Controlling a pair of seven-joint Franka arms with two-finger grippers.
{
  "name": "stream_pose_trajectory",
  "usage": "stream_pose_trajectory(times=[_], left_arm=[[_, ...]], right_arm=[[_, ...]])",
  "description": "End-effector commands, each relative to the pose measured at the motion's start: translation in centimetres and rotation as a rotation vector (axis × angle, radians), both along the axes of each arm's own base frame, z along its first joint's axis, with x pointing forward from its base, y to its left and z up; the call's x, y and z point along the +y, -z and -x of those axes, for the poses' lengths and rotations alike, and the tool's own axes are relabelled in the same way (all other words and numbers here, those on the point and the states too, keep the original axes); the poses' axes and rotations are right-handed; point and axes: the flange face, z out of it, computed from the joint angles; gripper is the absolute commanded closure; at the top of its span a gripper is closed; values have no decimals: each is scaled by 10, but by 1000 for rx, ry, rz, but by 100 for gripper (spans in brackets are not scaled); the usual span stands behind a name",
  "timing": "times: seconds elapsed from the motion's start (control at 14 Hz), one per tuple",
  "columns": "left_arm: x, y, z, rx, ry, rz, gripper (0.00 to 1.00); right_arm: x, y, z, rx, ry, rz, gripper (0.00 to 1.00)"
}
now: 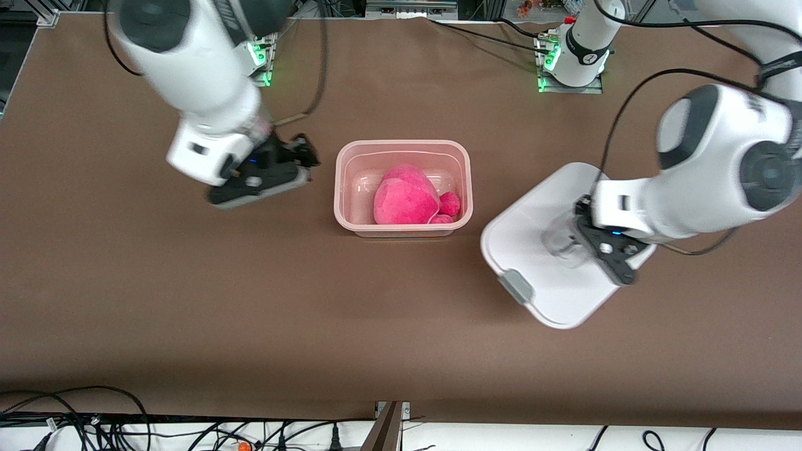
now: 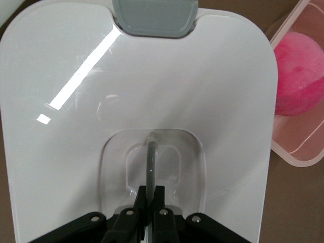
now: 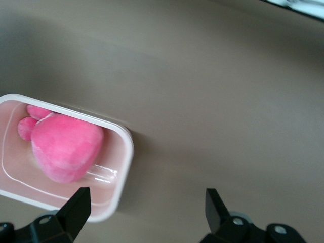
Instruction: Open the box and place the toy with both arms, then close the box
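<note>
The pale-pink box (image 1: 402,150) stands open in the middle of the table, with the hot-pink toy (image 1: 406,196) lying in it. The white lid (image 1: 532,250) with a grey clip (image 1: 515,285) is beside the box, toward the left arm's end. My left gripper (image 1: 579,241) is shut on the lid's clear handle (image 2: 151,162) and holds the lid tilted above the table. My right gripper (image 1: 301,160) is open and empty above the table, beside the box toward the right arm's end. The right wrist view shows the box (image 3: 121,152) and the toy (image 3: 66,147).
The brown table (image 1: 250,300) spreads around the box. Both arm bases stand along the table's edge farthest from the front camera. Cables lie past the table's nearest edge.
</note>
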Motion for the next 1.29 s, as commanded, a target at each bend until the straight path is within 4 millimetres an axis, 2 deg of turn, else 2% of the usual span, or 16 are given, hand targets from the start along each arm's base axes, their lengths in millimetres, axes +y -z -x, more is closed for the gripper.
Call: stream_pose_trajectory(times=[0.0, 0.07, 0.21, 0.43, 0.5, 0.79, 1.0, 1.21], left_arm=[[-89, 22, 22, -16, 141, -5, 100], [-117, 26, 34, -29, 192, -25, 100], [-159, 34, 55, -22, 264, -37, 100], [-239, 46, 107, -11, 395, -41, 100], [-258, 49, 122, -6, 415, -43, 100], [-299, 66, 148, -17, 427, -31, 100], [-327, 87, 171, -1, 479, -40, 100], [-329, 100, 170, -20, 513, -74, 100]], right_arm=[[-78, -17, 32, 61, 86, -60, 0], [-101, -19, 36, 67, 115, -66, 0], [-136, -15, 39, 87, 167, -77, 0], [-156, 1, 38, 109, 200, -61, 0], [-159, 2, 36, 106, 208, -61, 0], [-163, 3, 34, 93, 208, -41, 0], [-163, 3, 33, 91, 209, -39, 0], [-172, 6, 31, 98, 222, -41, 0]])
